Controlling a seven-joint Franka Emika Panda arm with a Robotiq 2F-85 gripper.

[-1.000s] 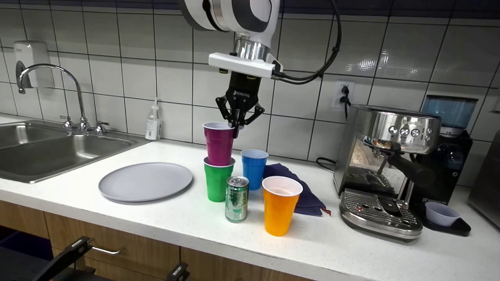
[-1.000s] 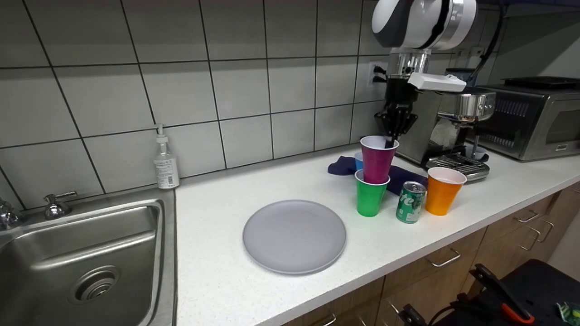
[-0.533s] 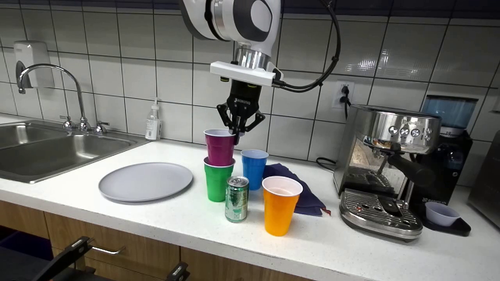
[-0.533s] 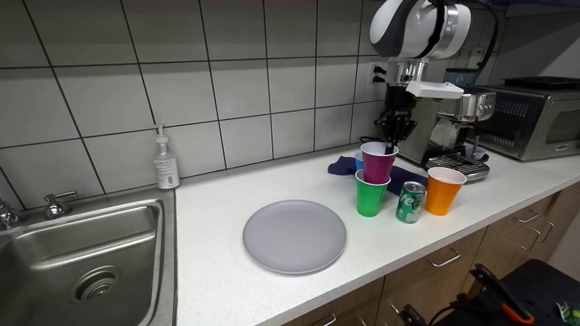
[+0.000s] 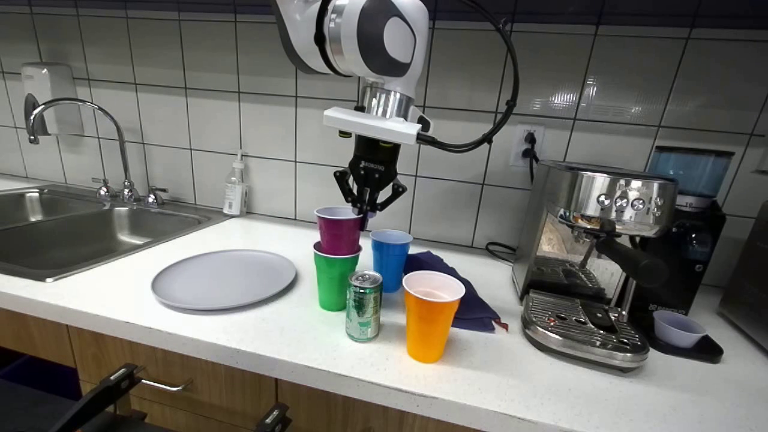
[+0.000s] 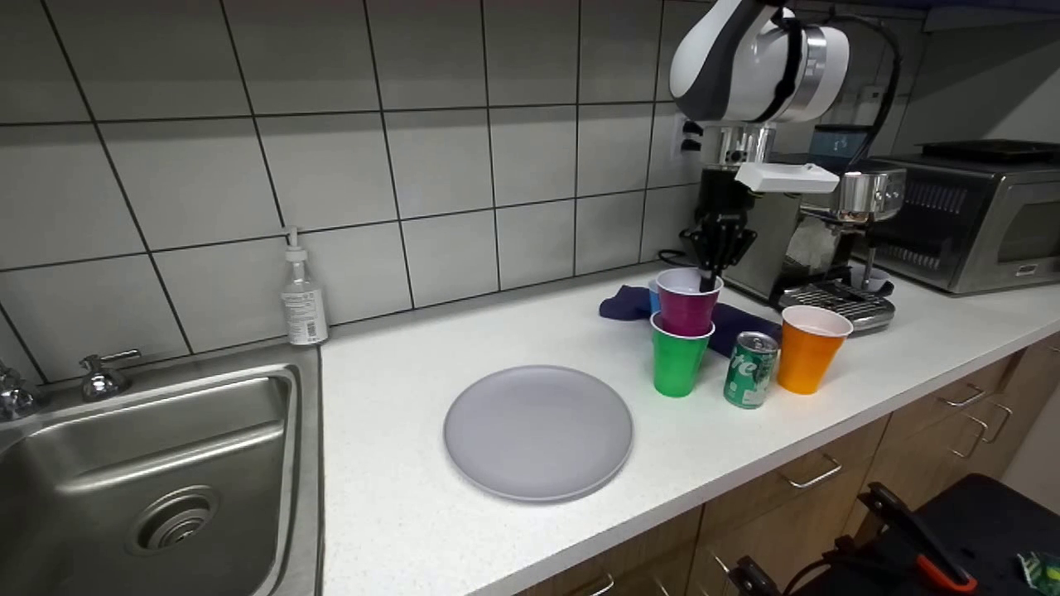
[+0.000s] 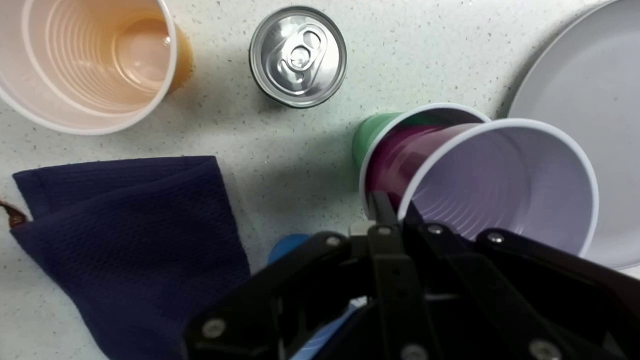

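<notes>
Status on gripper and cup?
Gripper shut on magenta cup at the rim. Cup's lower end inside green cup, upper part sticking out above. Soda can and blue cup nearby, apparently not blocking.

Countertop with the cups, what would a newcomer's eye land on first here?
Probably the purple cup, pinched by the gripper and sitting partway inside the green cup. Next might come the bright orange cup, standing beside the can. After that, likely the broad grey plate, lying between the green cup and the sink.
</notes>
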